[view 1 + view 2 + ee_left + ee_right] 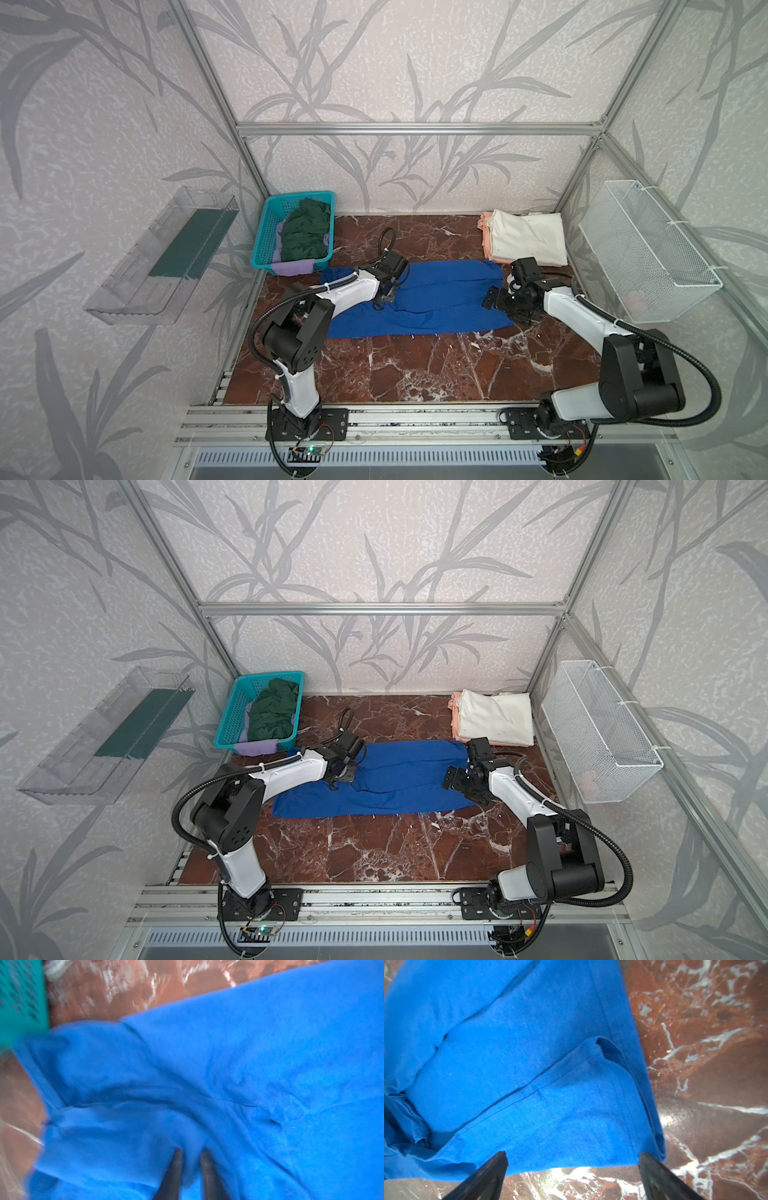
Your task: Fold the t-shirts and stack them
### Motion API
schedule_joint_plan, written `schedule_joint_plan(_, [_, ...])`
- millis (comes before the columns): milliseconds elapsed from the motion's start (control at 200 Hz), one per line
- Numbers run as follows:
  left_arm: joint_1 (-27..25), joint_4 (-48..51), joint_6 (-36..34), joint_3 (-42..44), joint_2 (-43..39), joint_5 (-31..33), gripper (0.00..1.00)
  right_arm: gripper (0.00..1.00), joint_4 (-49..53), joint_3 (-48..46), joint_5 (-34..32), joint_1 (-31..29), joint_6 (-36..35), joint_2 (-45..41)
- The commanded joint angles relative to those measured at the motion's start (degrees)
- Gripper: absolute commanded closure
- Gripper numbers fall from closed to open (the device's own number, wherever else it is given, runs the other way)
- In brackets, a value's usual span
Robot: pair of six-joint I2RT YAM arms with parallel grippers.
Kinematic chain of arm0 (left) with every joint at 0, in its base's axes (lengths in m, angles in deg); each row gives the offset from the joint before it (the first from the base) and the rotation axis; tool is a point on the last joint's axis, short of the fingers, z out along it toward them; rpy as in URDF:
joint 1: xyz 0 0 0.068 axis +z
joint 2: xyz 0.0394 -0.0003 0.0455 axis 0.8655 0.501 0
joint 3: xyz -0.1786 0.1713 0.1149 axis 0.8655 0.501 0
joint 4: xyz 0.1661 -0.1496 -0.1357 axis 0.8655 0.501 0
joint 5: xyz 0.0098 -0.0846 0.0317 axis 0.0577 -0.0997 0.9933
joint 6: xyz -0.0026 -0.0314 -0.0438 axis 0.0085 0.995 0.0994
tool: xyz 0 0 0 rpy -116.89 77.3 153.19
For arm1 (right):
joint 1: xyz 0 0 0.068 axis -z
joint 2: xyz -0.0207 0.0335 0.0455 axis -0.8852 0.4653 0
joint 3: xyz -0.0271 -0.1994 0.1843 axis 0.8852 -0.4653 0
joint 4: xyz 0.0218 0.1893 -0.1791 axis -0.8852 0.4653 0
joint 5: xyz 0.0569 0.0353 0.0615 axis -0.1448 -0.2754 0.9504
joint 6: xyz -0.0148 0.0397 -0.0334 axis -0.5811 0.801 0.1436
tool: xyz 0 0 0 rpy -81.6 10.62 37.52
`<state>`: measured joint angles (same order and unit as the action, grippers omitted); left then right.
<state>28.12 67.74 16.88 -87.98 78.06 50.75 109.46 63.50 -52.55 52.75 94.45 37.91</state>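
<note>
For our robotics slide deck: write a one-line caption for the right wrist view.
Open right gripper at the edge of a partly folded blue t-shirt on a red marble tabletop.

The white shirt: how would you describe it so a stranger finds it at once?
Go to the far right corner of the marble table, near the wire basket. Folded shirts lie stacked there. The white shirt is the top one, over a peach shirt.

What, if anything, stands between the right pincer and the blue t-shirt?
Nothing visible does. The right pincer sits open right at the blue t-shirt's hemmed edge, with only bare marble table beside it.
</note>
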Motion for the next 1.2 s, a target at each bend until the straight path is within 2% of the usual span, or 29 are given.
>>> schedule_joint_plan(0, [0.3,0.2,2.1,1.4,-3.6,4.3,0.46,0.01,3.6,2.6,-5.1,-3.0,-1.5,-0.3])
schedule_joint_plan(95, [0.3,0.5,3.8,4.8,-8.1,6.5,0.34,0.01,4.9,4.2,-7.8,-6.7,-2.0,-0.1])
schedule_joint_plan(235, [0.3,0.8,5.6,10.1,-14.5,7.8,0.25,0.01,6.0,8.1,-11.3,-12.0,-3.1,3.1])
schedule_joint_plan(425, [0.9,-3.3,8.6,17.1,-19.1,7.5,0.22,0.01,6.5,16.1,-12.7,-15.3,-4.6,12.6])
schedule_joint_plan(630, [3.6,-10.2,10.6,20.4,-15.8,1.5,0.22,0.01,5.8,23.2,-13.3,-15.5,-5.4,23.4])
schedule_joint_plan(805, [5.6,-13.0,10.8,16.3,-8.7,-5.9,0.22,0.01,7.6,26.1,-13.9,-15.4,-5.6,28.4])
schedule_joint_plan(1015, [7.0,-14.1,8.7,7.8,1.1,-8.8,0.22,0.01,8.0,23.4,-13.2,-14.6,-4.7,28.4])
schedule_joint_plan(1195, [9.2,-11.3,5.5,-4.5,10.0,-11.4,0.22,0.01,8.6,20.7,-12.1,-13.5,-3.6,26.8])
